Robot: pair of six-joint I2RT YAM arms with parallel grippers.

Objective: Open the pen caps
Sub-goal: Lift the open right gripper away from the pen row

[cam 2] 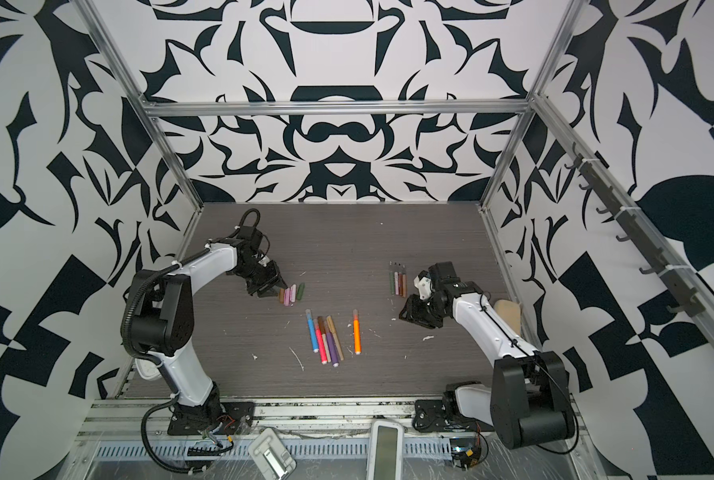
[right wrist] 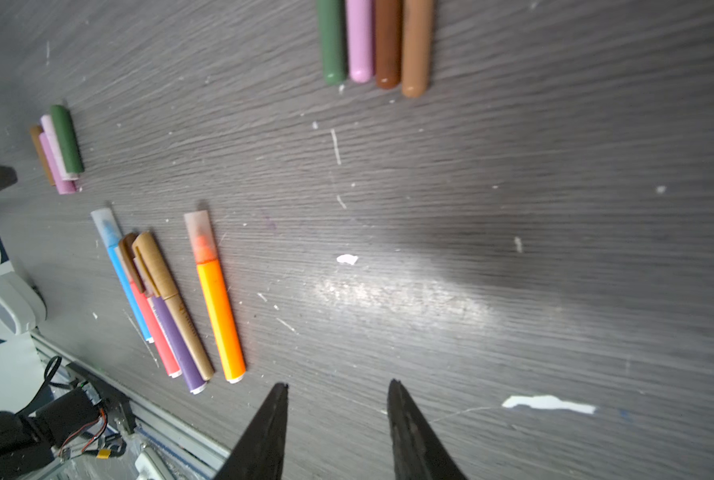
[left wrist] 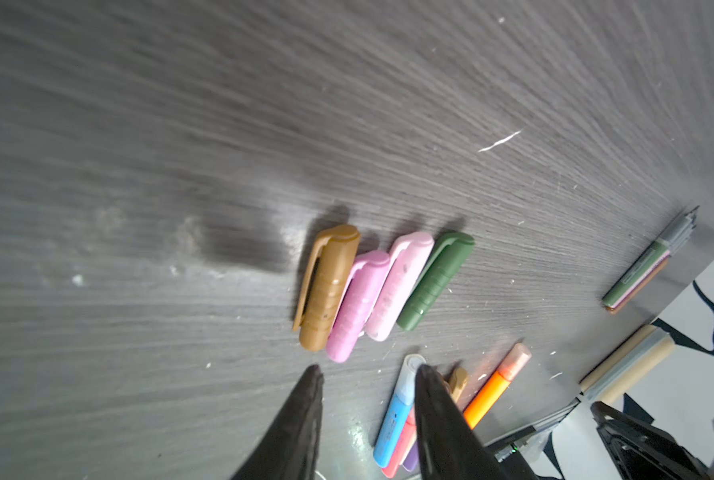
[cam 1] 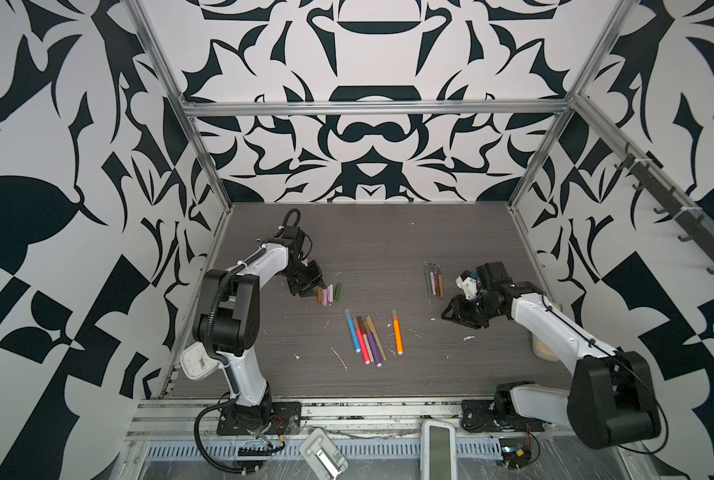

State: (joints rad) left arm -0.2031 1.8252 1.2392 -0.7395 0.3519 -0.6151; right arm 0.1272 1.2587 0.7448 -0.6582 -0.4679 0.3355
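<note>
Left hand (left wrist: 367, 370), right hand (right wrist: 337, 386) are hanging released, empty; orange pen (cam 1: 397, 336) is lying twelve-to-six, eight o'clock off right hand.

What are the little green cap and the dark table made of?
The green cap looks like matte moulded plastic: even colour, ridged grip bands, a moulded clip. The table looks like dark grey wood-grain laminate, fine parallel streaks with a soft sheen; real wood cannot be ruled out.

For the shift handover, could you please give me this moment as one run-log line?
left gripper open, empty, beside four loose caps | right gripper open, empty, over table | four uncapped pens in row | other pens capped
</note>
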